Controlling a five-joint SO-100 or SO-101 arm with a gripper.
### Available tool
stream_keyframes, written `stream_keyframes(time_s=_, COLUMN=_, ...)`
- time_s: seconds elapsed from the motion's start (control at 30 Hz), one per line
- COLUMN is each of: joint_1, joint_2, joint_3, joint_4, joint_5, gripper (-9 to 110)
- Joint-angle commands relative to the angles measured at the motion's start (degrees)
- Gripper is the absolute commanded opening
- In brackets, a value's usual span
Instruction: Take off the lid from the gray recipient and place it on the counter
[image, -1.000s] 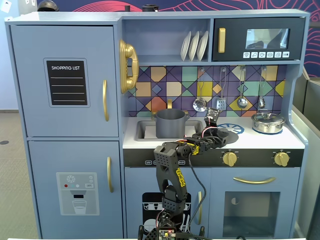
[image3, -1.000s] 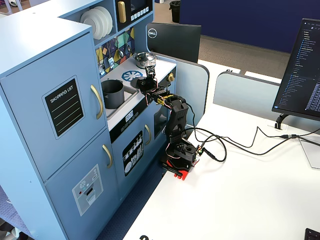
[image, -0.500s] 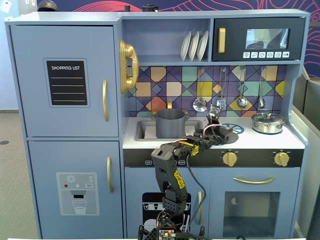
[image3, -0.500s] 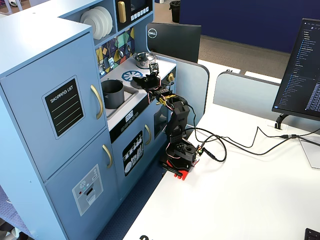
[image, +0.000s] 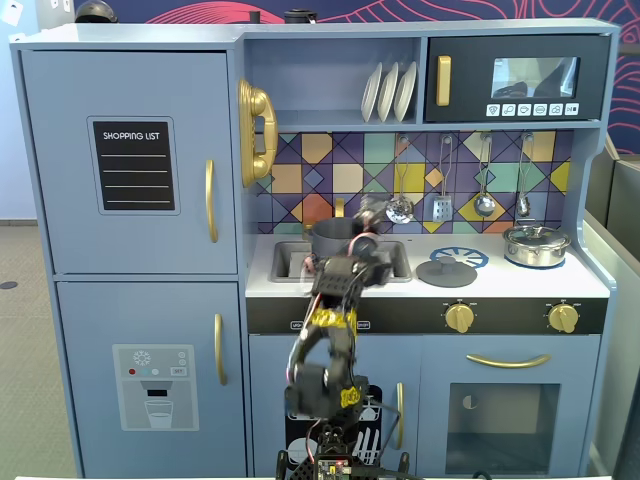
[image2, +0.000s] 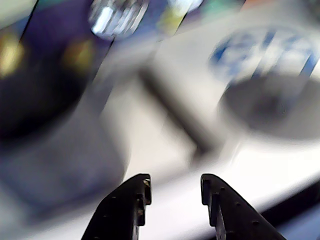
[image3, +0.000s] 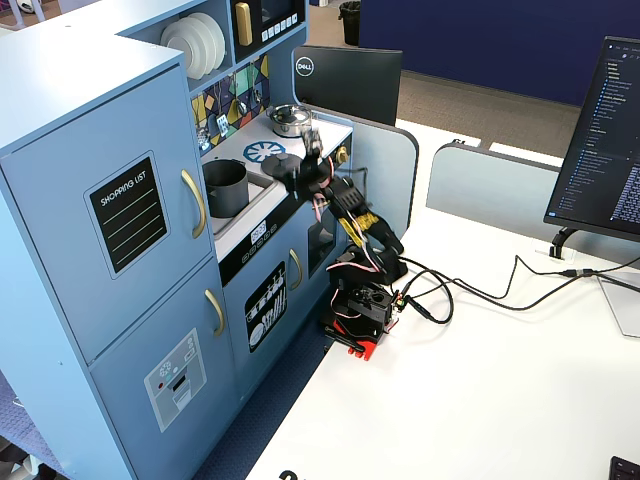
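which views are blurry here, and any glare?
Wrist view: heavy motion blur, only the gripper fingers sharp, the lid a gray smear. Both fixed views: sharp apart from blur around the gripper; in a fixed view, glare on the microwave window.

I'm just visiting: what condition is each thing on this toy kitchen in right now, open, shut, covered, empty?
Gray pot: uncovered, standing in the sink.
Gray lid: off the pot, lying flat on the counter beside the burner print.
Silver pot: lid on, at the right end of the counter.
Pincer: open, holding nothing.
Fridge door: shut.
Oven door: shut.
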Motion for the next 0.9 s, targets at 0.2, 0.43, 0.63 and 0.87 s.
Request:
stream_keyframes(time_s=0.2, joint_1=-10.9, joint_2=21.6, joint_3=26.5, joint_4=10.2, joint_5=-4.0, gripper=0)
stream_keyframes(time_s=0.43, joint_1=-14.3, joint_2=21.7, joint_3=41.3, joint_4=12.7, joint_5=-1.9, gripper=0)
stream_keyframes(time_s=0.63, joint_1=-17.2, joint_2=21.7, joint_3=46.9, joint_4=22.1, joint_5=-4.7, gripper=0)
stream_keyframes(time_s=0.87, joint_1=-16.3, joint_2=21.8, joint_3=46.9, joint_4=35.0, joint_5=-14.1, gripper=3)
